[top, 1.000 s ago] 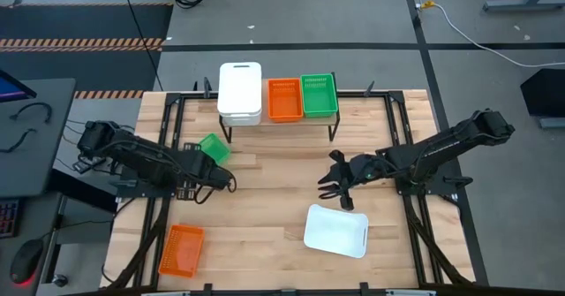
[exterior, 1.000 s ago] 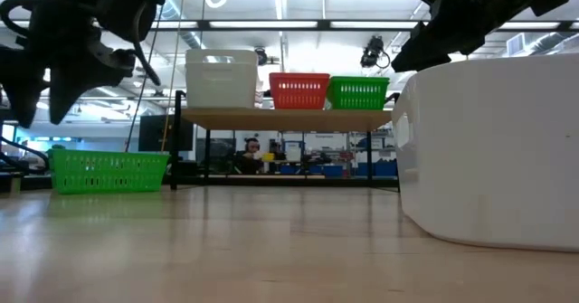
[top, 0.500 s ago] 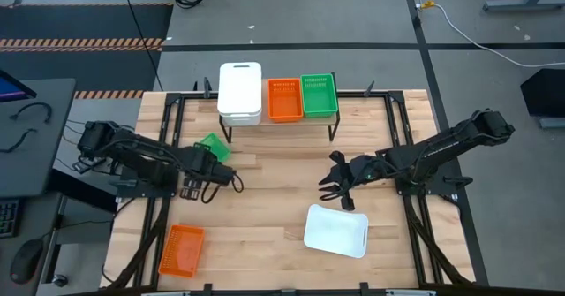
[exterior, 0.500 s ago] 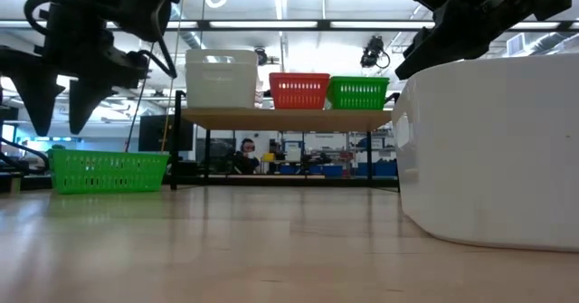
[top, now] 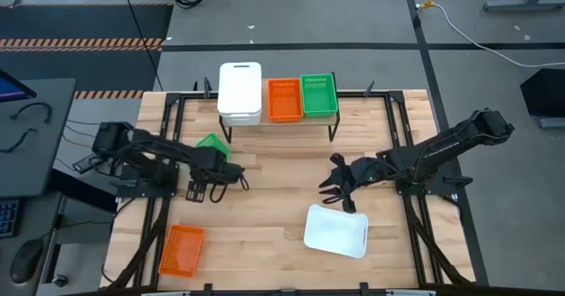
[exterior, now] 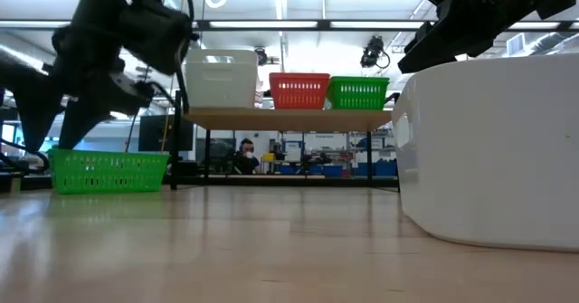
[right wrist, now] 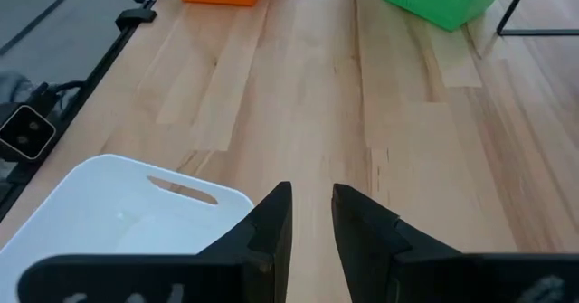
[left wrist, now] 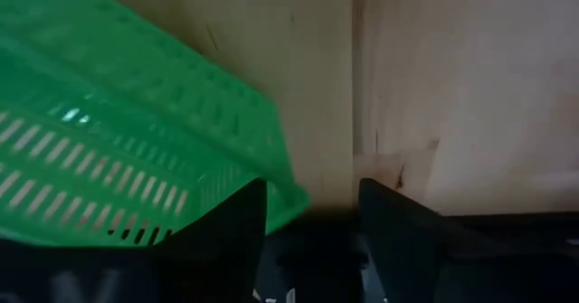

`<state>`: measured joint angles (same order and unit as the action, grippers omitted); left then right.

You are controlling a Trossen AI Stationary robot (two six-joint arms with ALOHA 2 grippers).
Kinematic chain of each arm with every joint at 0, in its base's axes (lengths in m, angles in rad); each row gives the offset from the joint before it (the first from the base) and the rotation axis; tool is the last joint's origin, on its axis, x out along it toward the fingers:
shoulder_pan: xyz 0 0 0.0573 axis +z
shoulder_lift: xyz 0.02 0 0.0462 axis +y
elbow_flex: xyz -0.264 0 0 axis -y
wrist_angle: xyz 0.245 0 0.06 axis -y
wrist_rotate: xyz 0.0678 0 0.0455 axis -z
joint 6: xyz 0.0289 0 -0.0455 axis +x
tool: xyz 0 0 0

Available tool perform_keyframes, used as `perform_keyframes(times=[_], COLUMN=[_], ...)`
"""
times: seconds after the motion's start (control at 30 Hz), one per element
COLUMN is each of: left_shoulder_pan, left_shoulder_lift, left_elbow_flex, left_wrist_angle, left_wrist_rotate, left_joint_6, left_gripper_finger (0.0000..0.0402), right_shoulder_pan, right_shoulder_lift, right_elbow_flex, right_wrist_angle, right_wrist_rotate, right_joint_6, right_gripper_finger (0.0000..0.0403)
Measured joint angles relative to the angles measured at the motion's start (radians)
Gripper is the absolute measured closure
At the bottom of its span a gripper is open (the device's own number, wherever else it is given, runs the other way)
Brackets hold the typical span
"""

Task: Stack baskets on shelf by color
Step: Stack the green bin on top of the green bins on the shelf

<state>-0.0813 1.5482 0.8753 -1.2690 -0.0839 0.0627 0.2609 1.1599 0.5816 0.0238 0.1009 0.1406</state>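
A green perforated basket rests flat on the table left of the shelf. My left gripper hangs open just above its corner, one finger over the inside and one outside the rim; in the low view it tilts over the basket. My right gripper waits, open, beside the far edge of a white basket. An orange basket lies near the table's near left corner. Stacked white baskets, orange ones and green ones sit on the shelf.
Black metal frames run along both sides of the table under the arms. The shelf's thin legs stand at the far middle. Bare wood lies between the two grippers. The white basket fills the right of the low view.
My left gripper has moved toward the table's right and come down toward the green basket, tipping as it went. It stayed open. The baskets and my right arm have kept still.
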Motion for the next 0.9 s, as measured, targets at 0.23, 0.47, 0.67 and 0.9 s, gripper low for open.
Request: perform_keyframes(times=[0.23,0.47,0.67,0.9], left_shoulder_pan=[0.053,0.096,0.089,0.054], left_shoulder_lift=[0.091,0.116,0.114,0.11], left_elbow_flex=[0.0,0.0,0.005,0.103], left_wrist_angle=[0.035,0.102,0.175,0.184], left_wrist_rotate=[0.004,0.057,0.159,0.162], left_joint_6=[-0.061,-0.135,-0.195,-0.256], left_gripper_finger=[0.0228,0.0254,0.0333,0.039], right_shoulder_pan=[0.013,0.013,0.013,0.012], right_shoulder_lift=[0.0,0.0,0.0,0.0], right_elbow_flex=[0.0,0.0,0.0,0.0], right_wrist_angle=[0.001,0.006,0.005,0.007], right_wrist_rotate=[0.002,0.003,0.003,0.003], right_joint_6=[-0.001,-0.001,-0.002,-0.004], right_gripper_finger=[0.0316,0.0316,0.0316,0.0316])
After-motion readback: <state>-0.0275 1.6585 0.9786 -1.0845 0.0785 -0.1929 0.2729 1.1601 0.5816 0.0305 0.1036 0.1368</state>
